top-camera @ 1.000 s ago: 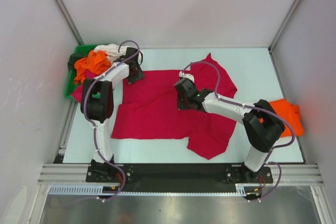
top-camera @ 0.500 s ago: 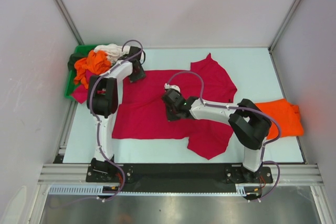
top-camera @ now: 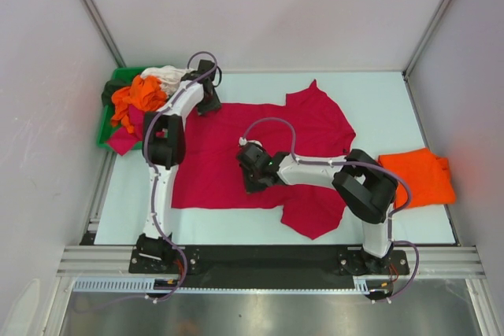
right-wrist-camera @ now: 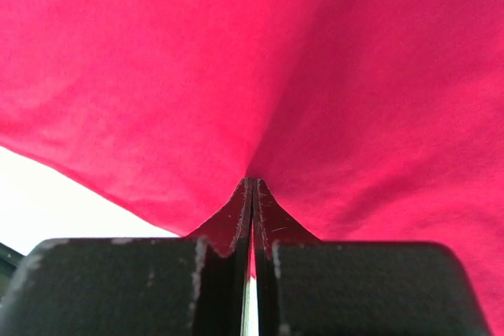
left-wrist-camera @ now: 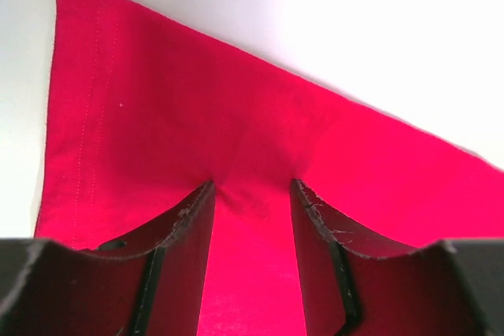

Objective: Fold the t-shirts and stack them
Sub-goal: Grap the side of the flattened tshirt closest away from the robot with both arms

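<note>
A large crimson-red t-shirt [top-camera: 209, 171] lies spread across the middle of the white table. My left gripper [top-camera: 206, 100] is part open at the shirt's far left corner, and in the left wrist view [left-wrist-camera: 252, 186] its fingertips press down on the red cloth [left-wrist-camera: 157, 116] near the hem. My right gripper [top-camera: 250, 171] is shut and empty, pressing on the red shirt near its middle, and in the right wrist view [right-wrist-camera: 252, 180] the cloth [right-wrist-camera: 157, 76] fans out from the closed tips. A folded orange t-shirt [top-camera: 421, 177] lies at the right edge.
A green bin [top-camera: 105, 120] at the far left holds a heap of shirts: orange [top-camera: 134, 96], white [top-camera: 161, 75], dark [top-camera: 110, 90], and magenta [top-camera: 122, 139] hanging over its side. Grey walls and metal posts enclose the table.
My right gripper has moved left and nearer, sliding over the red cloth. My left gripper has crept a little farther back along the shirt's far left corner.
</note>
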Robot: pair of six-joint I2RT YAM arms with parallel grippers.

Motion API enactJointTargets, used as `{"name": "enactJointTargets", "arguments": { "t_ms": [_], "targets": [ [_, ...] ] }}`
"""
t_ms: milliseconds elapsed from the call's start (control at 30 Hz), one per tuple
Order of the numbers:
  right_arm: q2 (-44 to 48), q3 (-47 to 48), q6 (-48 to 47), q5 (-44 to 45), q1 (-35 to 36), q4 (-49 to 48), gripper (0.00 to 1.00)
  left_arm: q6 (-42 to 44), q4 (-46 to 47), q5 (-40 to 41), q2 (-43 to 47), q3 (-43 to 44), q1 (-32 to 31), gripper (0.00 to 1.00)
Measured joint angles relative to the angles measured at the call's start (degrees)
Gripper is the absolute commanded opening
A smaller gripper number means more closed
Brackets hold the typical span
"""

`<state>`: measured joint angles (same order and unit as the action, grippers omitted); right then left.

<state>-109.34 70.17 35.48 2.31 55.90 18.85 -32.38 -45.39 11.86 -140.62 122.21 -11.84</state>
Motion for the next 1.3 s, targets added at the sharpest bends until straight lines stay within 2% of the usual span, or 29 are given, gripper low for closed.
{"name": "enactJointTargets", "arguments": {
  "t_ms": [567, 867, 967, 1033, 1067, 1167, 1200, 1300],
  "targets": [
    [1.7, -4.96, 3.45, -3.28, 0.76, -5.31, 0.0, -0.02, -2.51, -1.51, -1.88, 3.8, 0.57, 0.51],
    [3.37, -7.58, 5.03, -3.45, 4.0, -6.84, 0.02, 0.0, -2.49, -1.57, -1.88, 3.8, 0.63, 0.51],
    [3.21, -6.38, 4.68, -2.69, 4.37, -5.05, 0.09, -0.02, -2.43, -1.77, -1.81, 3.8, 0.63, 0.52],
    [2.99, -4.55, 3.82, -1.27, 4.28, -2.32, 0.19, -0.09, -1.36, -1.95, -1.05, 2.54, 0.66, 0.55],
    [2.99, -3.39, 3.32, -0.72, 4.04, -0.83, 0.3, -0.07, 0.52, -2.01, 0.13, 0.39, 0.66, 0.56],
    [3.06, 1.73, 1.57, 1.77, 1.86, 2.45, 0.49, -0.15, 5.03, -2.36, 5.29, -7.93, 0.63, 0.57],
    [3.19, 3.26, 1.18, 2.75, 0.87, 2.99, 0.59, -0.17, 5.55, -2.58, 6.45, -9.2, 0.63, 0.57],
    [5.27, 7.26, -0.42, 6.64, -3.13, 4.24, 0.65, -0.17, 7.06, -3.15, 10.25, -10.27, 0.61, 0.56]
  ]
}}
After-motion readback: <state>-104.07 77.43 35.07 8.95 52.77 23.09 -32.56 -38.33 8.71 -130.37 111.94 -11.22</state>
